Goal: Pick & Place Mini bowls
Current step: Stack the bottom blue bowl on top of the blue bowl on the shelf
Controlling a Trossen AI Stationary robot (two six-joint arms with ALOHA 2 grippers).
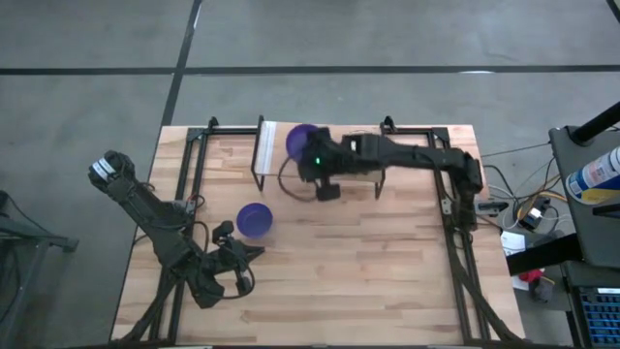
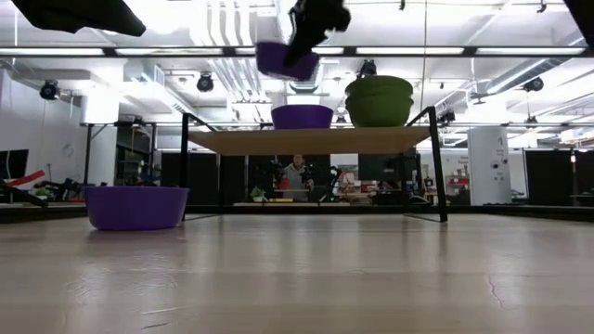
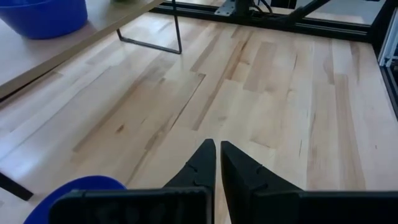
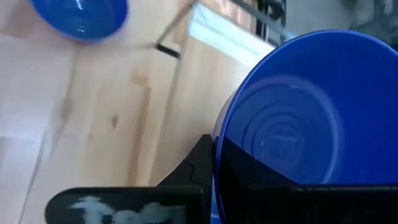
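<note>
**Blue Bowl Held Over the Shelf, Second Bowl Waiting on the Table**

While the right gripper (image 1: 323,174) is clamped on the rim of a blue mini bowl (image 1: 301,142), that bowl is carried in the air above the small wooden shelf (image 2: 316,140) at the far side of the table (image 1: 387,271). In the right wrist view one dark finger is seen inside the bowl's wall with the rim pinched against it, so the fingers are closed on the bowl. From the low view the held bowl (image 2: 286,59) is seen clear of the shelf top, above and slightly to one side of another blue bowl (image 2: 302,116) already standing on the shelf; beside that one, green bowls (image 2: 379,100) are stacked on the same shelf.

The coming move is judged to turn on this vertical relation: the held bowl lies almost straight above the shelf, so a descent, with a small sideways correction if stacking on the standing bowl is meant, would be needed before release.

A further blue bowl (image 1: 255,220) is left on the table, well in front of the shelf. The left gripper (image 1: 254,252) is parked just beside it with its fingers nearly together and nothing between them; the left arm is clearly the nearer one to that bowl.
</note>
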